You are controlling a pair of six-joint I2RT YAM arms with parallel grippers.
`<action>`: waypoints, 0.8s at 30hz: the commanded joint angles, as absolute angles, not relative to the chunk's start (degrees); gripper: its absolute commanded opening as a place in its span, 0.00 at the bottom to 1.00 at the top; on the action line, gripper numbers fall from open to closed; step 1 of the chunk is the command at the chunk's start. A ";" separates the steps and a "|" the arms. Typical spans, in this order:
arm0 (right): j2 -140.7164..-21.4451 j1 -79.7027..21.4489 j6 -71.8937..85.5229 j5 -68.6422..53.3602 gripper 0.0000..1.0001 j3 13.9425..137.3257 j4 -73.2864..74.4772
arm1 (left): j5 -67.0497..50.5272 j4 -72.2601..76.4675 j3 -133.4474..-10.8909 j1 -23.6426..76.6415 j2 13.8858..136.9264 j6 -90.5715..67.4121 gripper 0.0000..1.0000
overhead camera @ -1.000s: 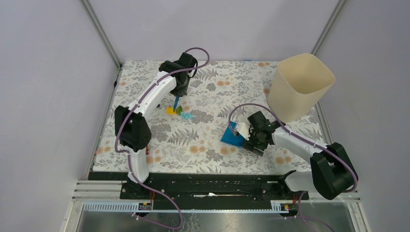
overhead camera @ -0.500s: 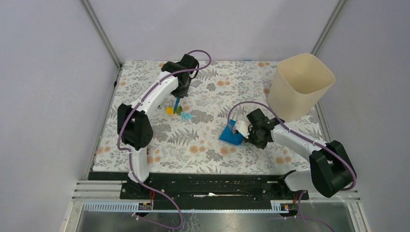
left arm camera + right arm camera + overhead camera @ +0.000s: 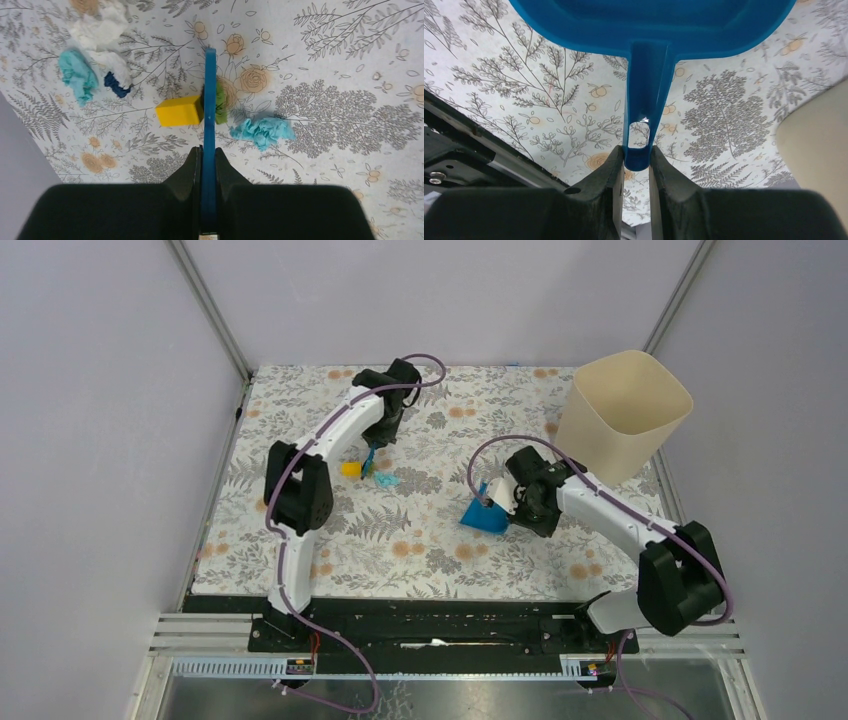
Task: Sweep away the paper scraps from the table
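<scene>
**Both claws loaded, scraps bunched left of the cloth's middle**

Left gripper point(image 3: 207, 156) first: it is clamped hard on a thin blue sweeping tool point(image 3: 209, 90), with its fingers flat against both faces and no gap showing. The wrist camera sees the tool edge-on, pointing down at the table point(image 3: 340, 60) with its fern and flower print.

The paper scraps point(image 3: 262, 131) sit right around the tool's end. A green scrap point(image 3: 220, 102) is tucked against one face of the tool. A yellow block point(image 3: 179, 111) touches the other face. The light blue scrap lies just beside the green one, flat on the cloth. Further off in that same view is a second huddle. There a white scrap point(image 3: 100, 30), a teal scrap point(image 3: 77, 75) and a navy scrap point(image 3: 116, 85) are pressed together.

Over to the right gripper point(image 3: 638, 159): it is closed on the handle of the blue dustpan point(image 3: 649, 25), pinching the looped end between both fingers. From overhead, the dustpan sits right of the table's middle, well apart from the scraps.

A cream bin point(image 3: 620, 415) stands at the far right corner, close behind the right arm
</scene>
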State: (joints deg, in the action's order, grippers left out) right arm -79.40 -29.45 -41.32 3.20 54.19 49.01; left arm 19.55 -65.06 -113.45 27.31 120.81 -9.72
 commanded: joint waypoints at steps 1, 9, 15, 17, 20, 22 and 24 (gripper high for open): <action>-82.24 -30.20 -40.99 6.07 0.00 54.85 52.18 | 17.97 -66.99 -116.49 28.19 124.24 -10.52 0.00; -86.09 -32.08 -39.66 6.28 0.00 56.39 50.49 | 4.28 -66.61 -116.70 33.68 124.32 -11.83 0.00; -89.08 -35.09 -38.06 5.41 0.00 57.26 49.30 | -6.72 -63.40 -114.64 39.04 121.45 -15.21 0.00; -89.79 -35.39 -37.53 4.59 0.00 57.83 49.16 | -12.33 -61.98 -113.84 40.44 120.38 -16.34 0.00; -90.21 -35.62 -36.94 4.23 0.00 58.44 48.72 | -19.71 -59.98 -112.81 41.96 117.99 -17.61 0.00; -89.93 -35.61 -36.45 4.68 0.00 58.45 48.08 | -20.76 -59.68 -112.74 42.43 115.98 -18.55 0.00; -89.45 -35.60 -36.24 4.56 0.00 58.21 47.74 | -18.31 -59.97 -112.94 42.52 113.88 -19.29 0.00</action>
